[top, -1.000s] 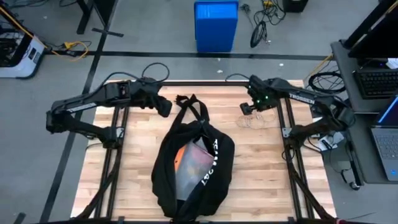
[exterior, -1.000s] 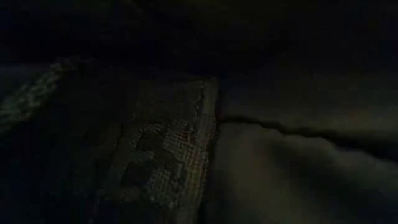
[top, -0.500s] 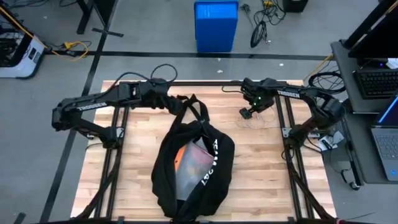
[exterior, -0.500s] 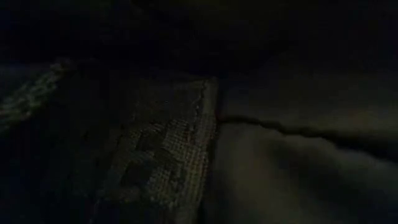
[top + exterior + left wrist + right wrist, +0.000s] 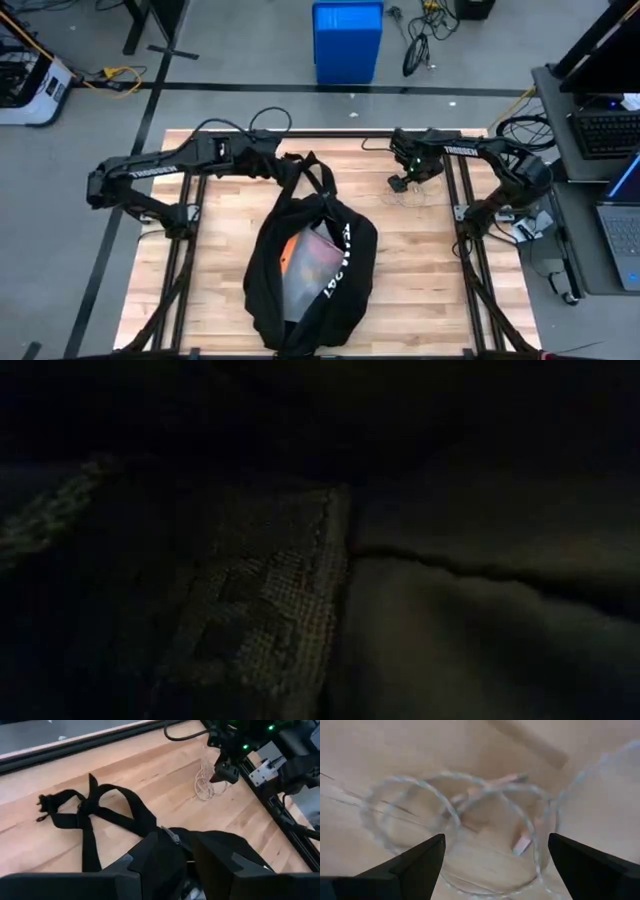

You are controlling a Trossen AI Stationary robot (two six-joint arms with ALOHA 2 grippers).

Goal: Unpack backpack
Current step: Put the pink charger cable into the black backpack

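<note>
The black backpack (image 5: 310,265) with white lettering lies in the middle of the table, its mouth open on orange and pale things (image 5: 300,262). Its straps (image 5: 100,815) lie spread on the wood toward the far edge. My left gripper (image 5: 272,166) is at the backpack's far top end, fingers close together. A coiled clear cable (image 5: 470,820) lies on the wood at the far right. My right gripper (image 5: 402,182) hangs open just above it, one finger to each side, touching nothing. The low view shows only dark fabric and mesh (image 5: 270,620). My left gripper (image 5: 188,851) has black fabric of the backpack's top edge (image 5: 175,837), by a small metal zip piece, between its two fingers. The fingers come from the table's left, slanting down. The gripper's own body hides how far back the fabric reaches. The backpack rests on the table.
Bare wood lies left and right of the backpack. Black frame rails (image 5: 185,215) run along both table sides. A blue bin (image 5: 347,40) stands on the floor past the far edge, and a desk with a laptop (image 5: 620,230) is at the right.
My left gripper has reached toward the table's right, onto the backpack's far top end by the straps. My right gripper has moved a little toward the near edge and down over the cable. The backpack and the cable have stayed where they were.
</note>
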